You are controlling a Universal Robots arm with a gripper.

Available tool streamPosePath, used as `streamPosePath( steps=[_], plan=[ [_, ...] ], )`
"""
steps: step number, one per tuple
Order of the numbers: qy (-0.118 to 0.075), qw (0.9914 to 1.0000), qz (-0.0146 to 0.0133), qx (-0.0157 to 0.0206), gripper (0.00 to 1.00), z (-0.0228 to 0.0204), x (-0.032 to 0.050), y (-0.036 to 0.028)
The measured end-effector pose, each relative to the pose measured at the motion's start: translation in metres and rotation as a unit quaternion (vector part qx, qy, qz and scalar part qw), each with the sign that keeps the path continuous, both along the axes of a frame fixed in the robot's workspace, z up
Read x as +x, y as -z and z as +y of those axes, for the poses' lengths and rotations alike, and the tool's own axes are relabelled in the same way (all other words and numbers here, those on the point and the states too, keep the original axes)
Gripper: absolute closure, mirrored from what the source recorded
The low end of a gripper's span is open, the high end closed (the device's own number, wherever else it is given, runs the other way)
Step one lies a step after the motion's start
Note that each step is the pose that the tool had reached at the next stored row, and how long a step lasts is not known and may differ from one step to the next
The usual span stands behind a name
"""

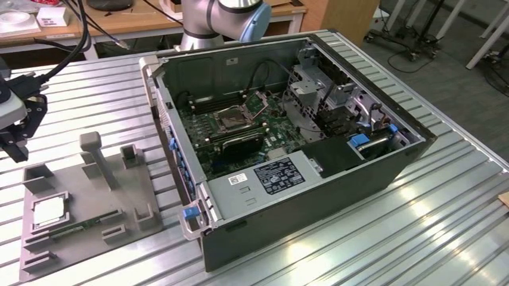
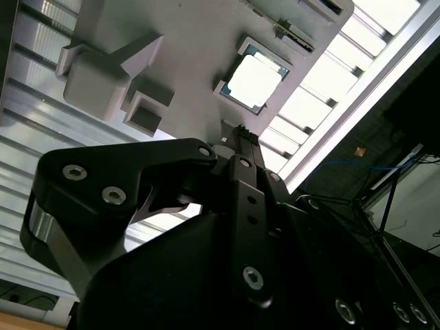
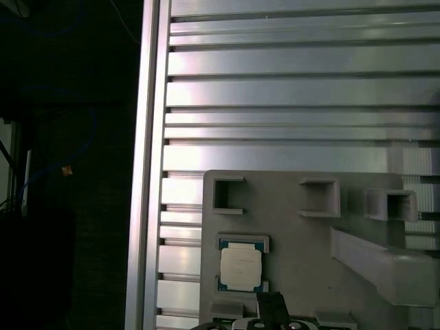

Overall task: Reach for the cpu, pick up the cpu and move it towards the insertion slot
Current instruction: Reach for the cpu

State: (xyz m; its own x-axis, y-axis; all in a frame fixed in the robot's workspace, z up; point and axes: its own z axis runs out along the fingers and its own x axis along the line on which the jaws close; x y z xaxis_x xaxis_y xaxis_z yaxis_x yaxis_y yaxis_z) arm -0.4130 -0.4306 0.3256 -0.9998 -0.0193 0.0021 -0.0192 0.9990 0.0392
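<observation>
– Slatted metal worktop (image 1: 430,238) under everything, with a wooden desk (image 1: 119,24) behind it. What stands on it?
– An open computer case (image 1: 318,202) lies on its side toward the exterior view's right, with its board (image 1: 266,131) facing up. A grey plastic holder (image 1: 83,199) lies at the exterior view's left, just beside the case.
– Where is the cpu?
– The cpu (image 1: 49,211) lies flat in a square recess of the holder, pale metal top upward. A green memory stick (image 1: 75,228) rests in a narrow recess just beside it.
– And the insertion slot?
– The insertion slot (image 1: 235,118) sits on the board inside the case, a silver frame around a dark centre, well apart from the cpu.
– The end effector?
– The end effector (image 1: 14,149) hangs at the exterior view's left edge, above the worktop by the holder's far end. It is near the cpu but not touching it. In the second wrist view the cpu (image 2: 256,80) lies beyond its tip, with bare holder between them. It is pressed together, with nothing in it.
– The arm?
– The arm (image 1: 211,24) rises behind the case.
</observation>
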Motion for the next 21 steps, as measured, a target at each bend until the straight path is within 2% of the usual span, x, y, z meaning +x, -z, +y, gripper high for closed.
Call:
streamPosePath(
  steps=[21],
  plan=[
    [0.0,1.0,-0.0001,0.0001,0.9,-0.0001,-0.0005,0.0038]
  ],
)
